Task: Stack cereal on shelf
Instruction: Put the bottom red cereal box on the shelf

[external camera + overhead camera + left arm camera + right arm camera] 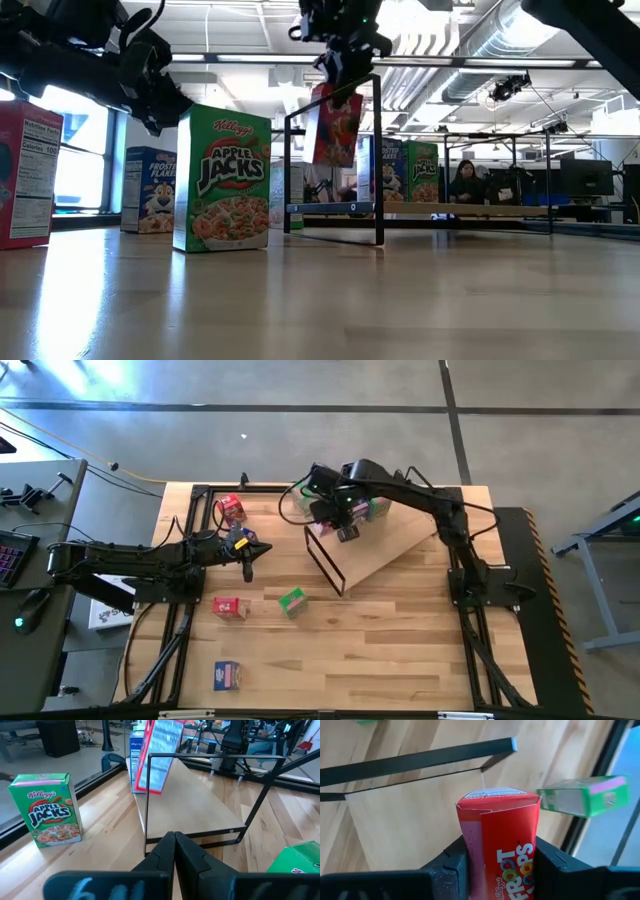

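Observation:
My right gripper (346,527) hangs over the upper left part of the shelf (390,555), a slanted plywood board with a black wire frame (322,560), and is shut on a red Froot Loops cereal box (502,835). A green box (582,795) lies on the shelf nearby. On the tabletop stand a green Apple Jacks box (222,180), a blue Frosted Flakes box (150,190) and a red box (25,175). Left of the shelf, my left gripper (248,563) is shut on nothing. My right gripper pinches the red box between its two fingers (451,865), one on each of two opposite sides (532,855). The fingers come from above, pointing steeply down. The box hangs below them (335,125), slightly tilted, its free end (497,796) clear of the board.
On the table in front of the shelf lie a red box (229,607), a green box (293,601) and a blue box (228,676); another red box (232,508) stands at the far left. A person (465,180) sits in the room beyond.

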`<action>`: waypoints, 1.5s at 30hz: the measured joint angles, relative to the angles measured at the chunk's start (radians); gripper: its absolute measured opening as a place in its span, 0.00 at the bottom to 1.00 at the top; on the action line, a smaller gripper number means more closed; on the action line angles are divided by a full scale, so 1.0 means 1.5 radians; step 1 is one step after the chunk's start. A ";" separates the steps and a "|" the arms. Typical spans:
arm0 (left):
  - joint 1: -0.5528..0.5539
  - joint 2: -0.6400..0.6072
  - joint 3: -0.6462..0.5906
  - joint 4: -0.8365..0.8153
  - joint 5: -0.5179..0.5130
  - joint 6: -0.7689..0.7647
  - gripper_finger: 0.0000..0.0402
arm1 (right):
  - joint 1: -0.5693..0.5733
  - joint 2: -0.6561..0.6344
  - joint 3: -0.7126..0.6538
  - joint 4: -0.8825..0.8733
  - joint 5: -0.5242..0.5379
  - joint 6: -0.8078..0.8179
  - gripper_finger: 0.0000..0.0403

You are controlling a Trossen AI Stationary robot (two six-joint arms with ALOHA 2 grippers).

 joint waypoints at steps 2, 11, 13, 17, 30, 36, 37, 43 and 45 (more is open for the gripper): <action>0.000 0.000 0.000 0.000 0.001 0.000 0.00 | 0.001 0.015 0.000 -0.002 -0.001 0.000 0.31; -0.001 0.000 0.000 0.000 0.012 0.000 0.00 | 0.000 0.057 0.000 0.001 0.003 -0.017 0.31; -0.001 0.000 0.000 0.000 0.012 0.000 0.00 | 0.000 0.060 0.000 0.004 0.009 -0.014 0.31; -0.001 0.000 0.000 0.000 0.012 0.000 0.00 | 0.001 0.062 -0.001 0.005 0.010 -0.011 0.31; -0.001 0.000 0.000 0.000 0.015 0.001 0.00 | 0.000 0.062 -0.001 0.001 0.011 0.006 0.42; -0.001 0.000 0.000 0.000 0.015 0.001 0.00 | 0.000 0.062 -0.001 0.003 0.011 0.019 0.42; -0.001 0.000 0.000 0.000 0.015 0.001 0.00 | 0.000 0.062 -0.001 0.002 0.011 0.019 0.42; -0.001 0.000 0.000 0.000 0.015 0.001 0.00 | 0.000 0.062 -0.001 0.001 0.011 0.011 0.42; -0.001 0.000 0.000 0.000 0.019 0.001 0.00 | 0.000 0.062 -0.001 0.001 0.014 0.004 0.42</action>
